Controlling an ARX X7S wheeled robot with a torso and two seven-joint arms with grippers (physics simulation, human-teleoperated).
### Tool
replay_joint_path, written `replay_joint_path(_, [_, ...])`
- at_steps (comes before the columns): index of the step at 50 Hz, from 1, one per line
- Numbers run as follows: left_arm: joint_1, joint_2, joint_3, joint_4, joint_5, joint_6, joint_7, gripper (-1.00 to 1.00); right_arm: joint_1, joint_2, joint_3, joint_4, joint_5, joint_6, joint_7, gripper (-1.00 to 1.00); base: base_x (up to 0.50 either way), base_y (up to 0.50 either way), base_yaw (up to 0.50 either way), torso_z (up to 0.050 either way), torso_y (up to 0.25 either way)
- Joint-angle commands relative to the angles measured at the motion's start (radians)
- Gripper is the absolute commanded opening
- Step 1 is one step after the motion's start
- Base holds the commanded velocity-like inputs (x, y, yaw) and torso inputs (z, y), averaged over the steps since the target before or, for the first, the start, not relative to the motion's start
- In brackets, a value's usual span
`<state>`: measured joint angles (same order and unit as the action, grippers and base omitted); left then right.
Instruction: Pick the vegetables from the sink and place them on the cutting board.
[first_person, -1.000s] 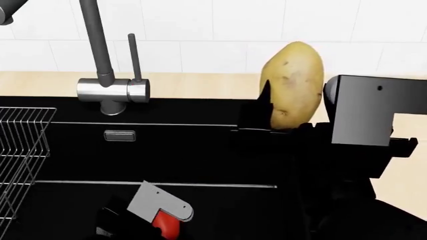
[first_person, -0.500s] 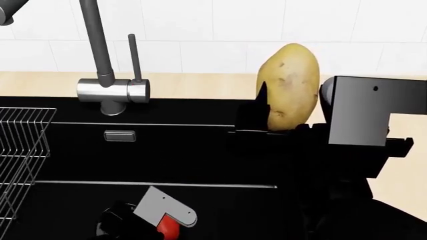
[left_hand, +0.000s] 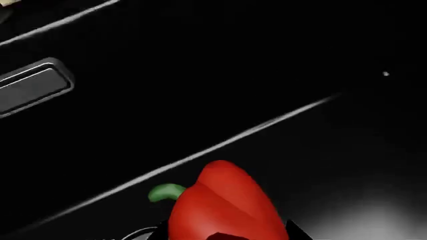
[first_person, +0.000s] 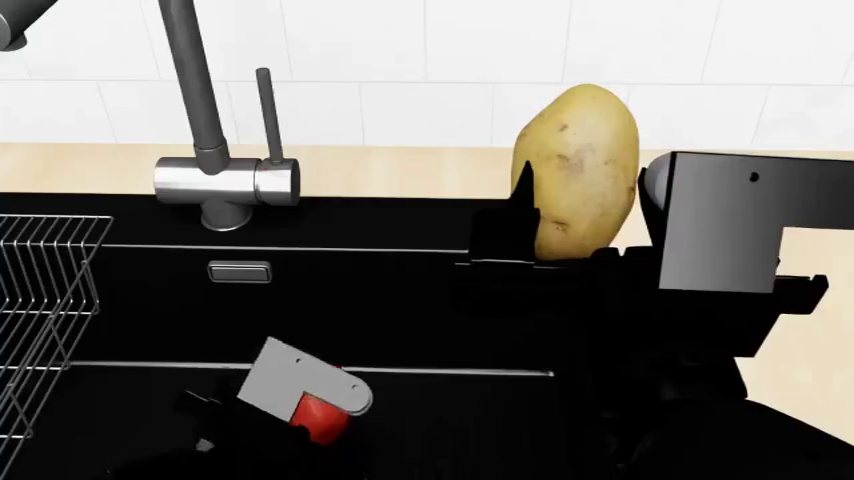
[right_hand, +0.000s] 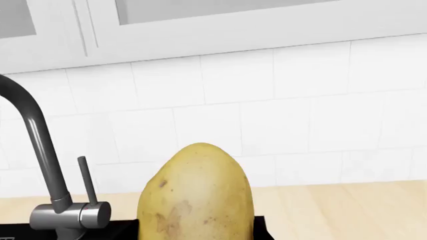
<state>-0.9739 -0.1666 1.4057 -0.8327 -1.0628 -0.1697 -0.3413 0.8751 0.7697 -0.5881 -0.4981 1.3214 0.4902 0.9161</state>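
Observation:
My right gripper (first_person: 571, 240) is shut on the yellow-brown speckled potato (first_person: 578, 165) and holds it upright above the right end of the black sink (first_person: 400, 305). In the right wrist view the potato (right_hand: 197, 195) fills the space between the jaws of that gripper (right_hand: 200, 236). My left gripper (first_person: 302, 418) is low in the sink, shut on the red bell pepper (first_person: 318, 416). The left wrist view shows the pepper (left_hand: 223, 205) with its green stem (left_hand: 165, 192) between the jaws of that gripper (left_hand: 223, 236). The cutting board is out of view.
A grey faucet (first_person: 200, 110) stands behind the sink, with a steel overflow plate (first_person: 240, 271) on the back wall. A wire rack (first_person: 40, 300) hangs at the sink's left. Light wooden countertop (first_person: 400, 168) and white tiled wall (first_person: 400, 60) lie behind.
My left gripper has risen a little with the pepper in it and shifted slightly left. The right gripper and the potato have hardly moved.

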Motion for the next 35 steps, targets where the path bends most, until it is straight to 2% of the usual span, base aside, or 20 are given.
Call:
replay_joint_path(1, [-0.055,-0.325,-0.059,0.647,-0.108,0.008,-0.295,-1.0,-0.001,0.0,0.005,-0.002,-0.017,0.005,-0.013,-1.0,0.0,0.0,0.0,0.0,0.0])
replay_joint_path(7, [-0.078,-0.449,-0.085,0.924,-0.13,-0.002,-0.402,-1.0,-0.001,-0.007,-0.003,0.005,-0.034,0.004,-0.028,-1.0,0.0,0.0,0.0,0.0,0.0])
replay_joint_path(16, [-0.072,-0.556,-0.099,1.168,-0.151,-0.001,-0.485,-1.0,-0.007,-0.007,-0.003,0.009,-0.039,-0.001,-0.035,-1.0,0.0,0.0,0.0,0.0,0.0])
replay_joint_path(27, [-0.125,-0.677,-0.145,1.333,-0.203,-0.015,-0.527,-1.0,-0.019,-0.011,0.003,0.018,-0.056,-0.027,-0.062,-1.0,0.0,0.0,0.0,0.0,0.0])
replay_joint_path(29, [-0.145,-0.713,-0.175,1.36,-0.27,-0.005,-0.513,-1.0,-0.016,-0.011,-0.01,0.018,-0.073,-0.018,-0.072,-1.0,0.0,0.0,0.0,0.0,0.0])
replay_joint_path(35, [-0.187,-0.762,-0.215,1.381,-0.301,0.0,-0.52,-1.0,-0.03,-0.016,-0.017,0.02,-0.108,-0.037,-0.092,-1.0,0.0,0.0,0.0,0.0,0.0])
